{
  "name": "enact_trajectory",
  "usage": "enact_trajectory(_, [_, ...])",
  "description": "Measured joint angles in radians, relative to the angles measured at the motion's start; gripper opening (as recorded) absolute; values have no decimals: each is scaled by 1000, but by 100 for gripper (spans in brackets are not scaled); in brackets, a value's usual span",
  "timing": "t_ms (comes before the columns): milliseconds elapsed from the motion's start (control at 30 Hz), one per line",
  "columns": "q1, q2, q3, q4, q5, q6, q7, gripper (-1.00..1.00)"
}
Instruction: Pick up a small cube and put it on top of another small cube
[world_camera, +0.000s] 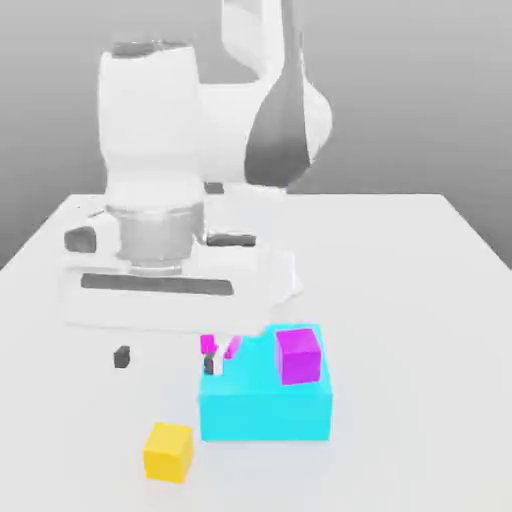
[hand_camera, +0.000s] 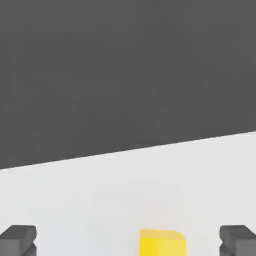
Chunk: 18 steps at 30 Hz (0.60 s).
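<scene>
The small yellow cube (world_camera: 168, 452) lies on the white table near its front edge, towards the exterior view's left of the cyan block (world_camera: 265, 400). My gripper (world_camera: 166, 360) hangs above the table behind the yellow cube, open, with nothing between its dark fingertips (world_camera: 122, 356). In the hand view the yellow cube (hand_camera: 161, 243) shows between the two spread fingertips (hand_camera: 18, 239) of the gripper (hand_camera: 128, 241), off the middle towards one of them. A magenta cube (world_camera: 298, 355) stands on top of the cyan block. A second magenta cube (world_camera: 214, 346) peeks out beside one fingertip in the exterior view.
The cyan block is much larger than the cubes and stands close to the gripper on the exterior view's right. The white table (world_camera: 420, 300) stretches wide on both sides; its far edge (hand_camera: 150, 146) meets a dark grey background.
</scene>
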Motion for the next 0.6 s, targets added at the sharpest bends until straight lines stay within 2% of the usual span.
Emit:
enact_trajectory(100, [-13,108,-6,-28,7,56,-13,0])
enact_trajectory(267, [-58,290,46,-4,62,192,-57,0])
enact_trajectory(300, [-69,317,58,2,69,214,-62,-100])
enact_trajectory(500, [-73,331,63,5,71,224,-64,-100])
enact_trajectory(600, [-58,266,43,-9,47,174,-45,-100])
